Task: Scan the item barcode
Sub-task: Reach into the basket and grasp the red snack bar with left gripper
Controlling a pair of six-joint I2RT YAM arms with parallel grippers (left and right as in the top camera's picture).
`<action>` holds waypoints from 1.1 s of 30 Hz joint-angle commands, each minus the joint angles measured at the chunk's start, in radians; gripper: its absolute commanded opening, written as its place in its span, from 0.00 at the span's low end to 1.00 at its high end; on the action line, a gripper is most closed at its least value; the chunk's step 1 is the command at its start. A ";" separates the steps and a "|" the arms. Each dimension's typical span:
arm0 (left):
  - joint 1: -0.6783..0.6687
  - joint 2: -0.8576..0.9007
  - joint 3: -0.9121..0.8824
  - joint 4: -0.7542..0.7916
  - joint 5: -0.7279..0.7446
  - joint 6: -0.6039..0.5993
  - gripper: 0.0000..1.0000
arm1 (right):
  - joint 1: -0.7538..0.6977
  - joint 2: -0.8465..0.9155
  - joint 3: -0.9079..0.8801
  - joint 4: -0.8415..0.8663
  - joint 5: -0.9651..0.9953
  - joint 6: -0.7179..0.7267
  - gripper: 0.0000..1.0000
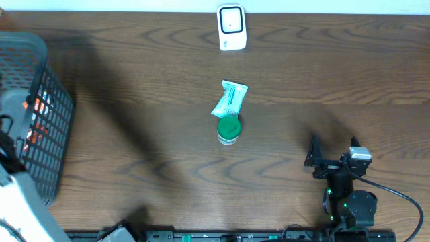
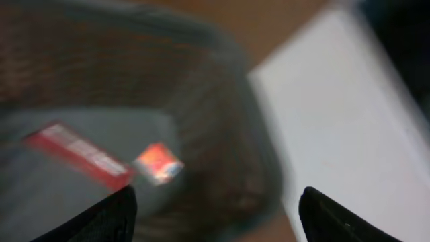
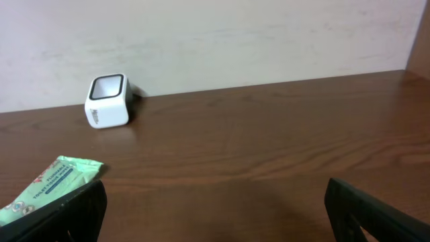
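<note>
Left claw (image 2: 216,202): released, jaws apart and empty, above the mesh basket (image 2: 222,87), which holds a red pack (image 2: 77,153). Right claw (image 3: 216,195): released, empty, at the front right of the surface (image 1: 134,87). Green packet (image 1: 230,99) touches green-lidded jar (image 1: 228,129) mid-surface, well apart from the white scanner (image 1: 231,27).

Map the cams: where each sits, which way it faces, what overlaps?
Overhead: above the table, looking straight down at basket, scanner, green packet, jar; right arm at lower right.
Left wrist: over the basket, looking into it, blurred; left tool open at bottom edge.
Right wrist: low over the table, facing scanner and back wall; right tool open at bottom corners.
Shared: overhead and right wrist both show scanner and green packet.
</note>
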 commanded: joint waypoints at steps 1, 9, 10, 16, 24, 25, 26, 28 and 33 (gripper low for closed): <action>0.101 0.132 -0.003 -0.084 -0.031 -0.235 0.78 | 0.008 -0.002 -0.002 -0.003 0.009 0.014 0.99; 0.168 0.470 -0.003 -0.171 -0.104 -0.451 0.72 | 0.008 -0.002 -0.002 -0.003 0.009 0.014 0.99; 0.168 0.505 -0.003 -0.169 -0.121 -0.477 0.72 | 0.008 -0.002 -0.002 -0.003 0.009 0.014 0.99; 0.168 0.684 -0.003 -0.130 -0.155 -0.529 0.70 | 0.008 -0.002 -0.002 -0.003 0.009 0.014 0.99; 0.168 0.843 -0.003 -0.035 -0.155 -0.535 0.71 | 0.008 -0.002 -0.002 -0.003 0.009 0.014 0.99; 0.168 0.859 -0.003 -0.024 -0.155 -0.537 0.71 | 0.008 -0.002 -0.002 -0.003 0.009 0.014 0.99; 0.168 0.872 -0.003 -0.016 -0.154 -0.541 0.71 | 0.008 -0.002 -0.002 -0.003 0.009 0.014 0.99; 0.168 0.893 -0.003 -0.006 -0.154 -0.544 0.71 | 0.008 -0.002 -0.002 -0.003 0.009 0.014 0.99; 0.168 0.932 -0.003 -0.006 -0.158 -0.543 0.63 | 0.008 -0.002 -0.002 -0.003 0.009 0.014 0.99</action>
